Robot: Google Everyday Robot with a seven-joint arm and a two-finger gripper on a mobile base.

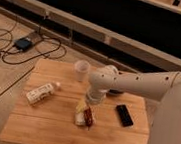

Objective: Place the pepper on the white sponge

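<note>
We note the gripper [85, 111] low over the wooden table [51, 126], right above the white sponge [80, 116]. The pepper [88, 116] lies against the sponge's right side, at the gripper tip. White bottle [41, 92] to the left, cup [81, 70] behind, black slab [124, 115] on the right.

White robot arm entering from the right edge, forearm extending leftward, bending at a rounded wrist joint and turning downward; gripper [85, 112] pointing down, low over the table surface near its centre
</note>
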